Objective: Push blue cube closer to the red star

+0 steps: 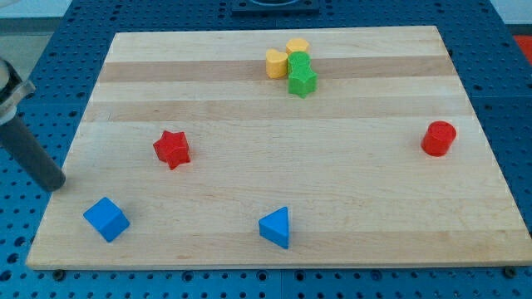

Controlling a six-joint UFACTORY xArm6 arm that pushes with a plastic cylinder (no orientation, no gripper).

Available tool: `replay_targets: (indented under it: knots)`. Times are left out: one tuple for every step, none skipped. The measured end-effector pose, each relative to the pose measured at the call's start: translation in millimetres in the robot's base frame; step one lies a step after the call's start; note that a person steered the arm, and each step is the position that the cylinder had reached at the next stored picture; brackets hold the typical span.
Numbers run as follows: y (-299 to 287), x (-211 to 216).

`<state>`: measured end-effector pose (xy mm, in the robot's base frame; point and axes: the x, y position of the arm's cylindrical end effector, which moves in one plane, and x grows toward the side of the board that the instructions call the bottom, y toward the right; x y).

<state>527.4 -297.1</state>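
We find the blue cube (105,219) resting near the board's lower left corner, turned so that one corner faces the view's bottom. The red star (172,149) lies at roughly 1 o'clock from it, near but clearly apart, with bare wood between them. Our tip (56,183) sits at the left edge of the wooden board (332,166), at about 10 o'clock from the cube and not touching it. We carry no jaws; the arm ends in a plain rod, so there is nothing to open or close and nothing is held.

Handling, in our judgement: the cube looks like a small, rigid, light block, probably plastic or painted wood, which should slide readily on the smooth board. It is not fragile. The risk is rotation: contact off its centre, or on a corner, would likely spin it or let it slip sideways off the rod.

Contact point, in our judgement: we cannot take hold, only push. The rod should meet the cube on its side at 7 o'clock, opposite the star, squarely on a flat face and in line with the cube's centre. From where it stands now, our tip would first have to pass round the cube's lower left.

Other items noted, all well apart from the work: a blue triangle (276,227) at the bottom centre, a red cylinder (438,138) at the right, and a cluster of yellow blocks (284,56) and green blocks (301,76) at the top.
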Motion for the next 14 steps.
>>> replay_targets:
  knots:
    - [6,23]
    - [9,39]
    - [10,50]
    - [19,73]
    - [35,90]
    - [78,90]
    - [92,89]
    - [97,59]
    - [97,59]
    - [90,67]
    - [72,72]
    - [53,72]
    - [45,38]
    - [60,5]
